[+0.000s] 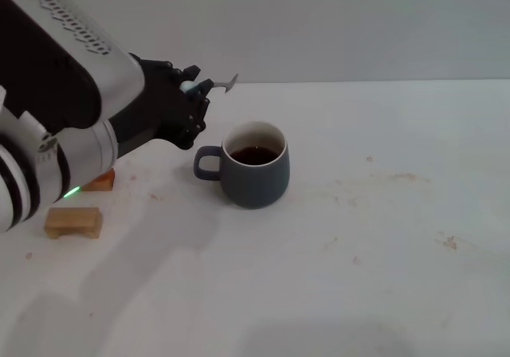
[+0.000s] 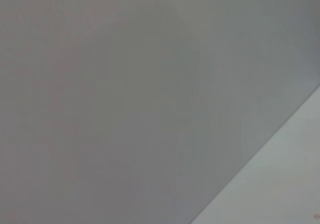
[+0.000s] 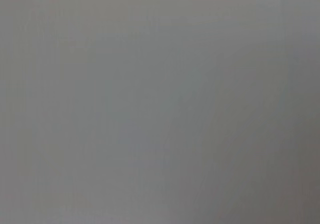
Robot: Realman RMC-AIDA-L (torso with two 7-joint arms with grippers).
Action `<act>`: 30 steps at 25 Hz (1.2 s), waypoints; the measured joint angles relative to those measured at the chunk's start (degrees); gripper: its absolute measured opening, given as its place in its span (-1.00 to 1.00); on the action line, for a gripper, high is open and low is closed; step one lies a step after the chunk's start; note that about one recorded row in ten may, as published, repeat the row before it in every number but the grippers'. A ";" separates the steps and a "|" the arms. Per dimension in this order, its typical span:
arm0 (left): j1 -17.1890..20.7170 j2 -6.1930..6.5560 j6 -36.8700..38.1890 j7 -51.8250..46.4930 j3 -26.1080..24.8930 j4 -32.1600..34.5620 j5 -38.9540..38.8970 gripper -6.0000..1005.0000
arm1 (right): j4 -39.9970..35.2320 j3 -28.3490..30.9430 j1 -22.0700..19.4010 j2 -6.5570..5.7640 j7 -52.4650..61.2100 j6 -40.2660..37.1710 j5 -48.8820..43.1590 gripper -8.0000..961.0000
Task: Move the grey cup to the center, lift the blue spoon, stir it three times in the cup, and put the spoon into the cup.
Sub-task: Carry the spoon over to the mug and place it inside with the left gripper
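Left arm holding the blue spoon point(image 1: 213, 85) aloft beside the grey cup point(image 1: 255, 172) on the white table point(image 1: 382, 237).

The cup stands upright near the table's middle, dark liquid inside, its loop handle turned toward the robot's left. The spoon is raised above and behind the handle side, clear of the rim, its metal bowl pointing right. The left gripper point(image 1: 194, 94) is clenched on the spoon's pale handle; the arm reaches in diagonally from the left edge, wrist tilted upward. Two small blocks lie near it, one orange-brown point(image 1: 101, 182), one tan point(image 1: 74, 221). No legible writing or brand shows.
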 joint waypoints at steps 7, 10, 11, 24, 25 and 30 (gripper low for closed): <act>-0.16 -3.83 -7.80 5.93 -2.14 -1.69 -0.17 -0.69 | 0.03 0.00 -0.79 0.05 0.00 0.02 0.00 -0.99; -0.31 -3.87 -8.76 5.87 -1.99 -1.70 -0.18 -0.69 | 0.00 0.05 -1.21 0.09 0.00 0.02 0.01 -0.99; -0.38 -3.91 -9.35 5.88 -1.92 -1.73 -0.19 -0.69 | 0.00 0.06 -1.36 0.11 0.00 0.02 0.02 -0.99; -3.32 -4.07 -12.02 6.18 -1.98 0.43 -0.37 -0.69 | 0.42 -0.34 -1.79 0.19 0.00 -0.14 0.93 -0.99; -3.60 -4.07 -11.94 6.19 -2.11 1.14 -0.37 -0.69 | 0.48 -0.39 -1.83 0.21 0.00 -0.20 0.93 -0.99; -5.78 -4.04 -11.58 6.22 -2.29 5.06 -0.37 -0.69 | 0.83 -0.44 -2.15 0.22 0.00 -0.32 0.97 -0.99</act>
